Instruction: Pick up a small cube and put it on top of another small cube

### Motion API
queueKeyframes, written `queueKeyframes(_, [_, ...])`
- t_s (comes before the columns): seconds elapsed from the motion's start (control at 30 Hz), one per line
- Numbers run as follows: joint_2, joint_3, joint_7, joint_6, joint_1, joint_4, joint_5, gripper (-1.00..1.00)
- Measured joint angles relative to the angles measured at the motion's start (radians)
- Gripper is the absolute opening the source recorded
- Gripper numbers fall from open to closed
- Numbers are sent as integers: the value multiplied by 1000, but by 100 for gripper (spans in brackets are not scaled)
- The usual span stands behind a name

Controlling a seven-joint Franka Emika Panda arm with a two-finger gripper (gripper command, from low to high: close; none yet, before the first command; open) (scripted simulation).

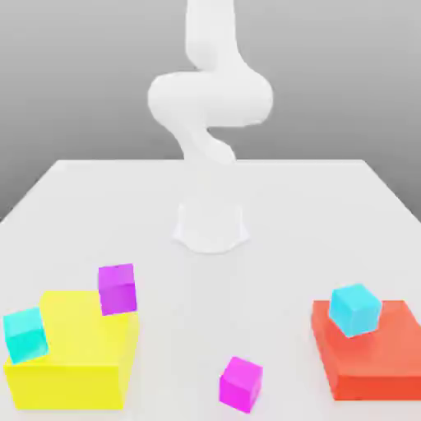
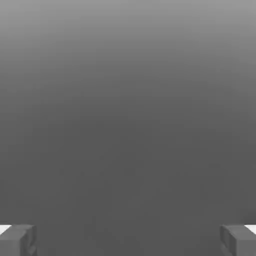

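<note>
Four small cubes lie near the front of the white table (image 1: 210, 189). One magenta cube (image 1: 241, 384) sits alone on the table at the front middle. A purple cube (image 1: 117, 289) is at the far corner of the yellow block (image 1: 78, 349), and a cyan cube (image 1: 25, 335) is at that block's edge on the exterior view's left. Another cyan cube (image 1: 355, 309) rests on the red slab (image 1: 374, 353). In the hand view my gripper (image 2: 128, 241) is open, its grey fingertips (image 2: 17, 240) wide apart with nothing between them, facing a plain grey background.
The white arm (image 1: 210, 103) rises from its base (image 1: 210, 226) at the table's middle and bends upward past the top of the exterior view. Bare table surface lies between the yellow block and the red slab, and around the base.
</note>
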Motion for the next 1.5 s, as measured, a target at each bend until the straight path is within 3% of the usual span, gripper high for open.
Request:
queueKeyframes(0.47, [516,-160,-611,224,228,-126,140,0])
queueKeyframes(0.67, [730,-153,-845,321,258,-181,166,0])
queueKeyframes(0.87, [932,-138,-989,434,245,-224,106,0])
queueKeyframes(1.0, [1078,-82,-1039,547,200,-200,153,0])
queueKeyframes(1.03, [1103,-70,-1047,567,191,-195,163,-100])
queueKeyframes(1.27, [1103,-69,-1047,564,190,-195,162,-100])
queueKeyframes(1.43, [942,-123,-991,438,228,-229,89,-100])
queueKeyframes(1.5, [875,-94,-1005,381,258,-241,73,-100])
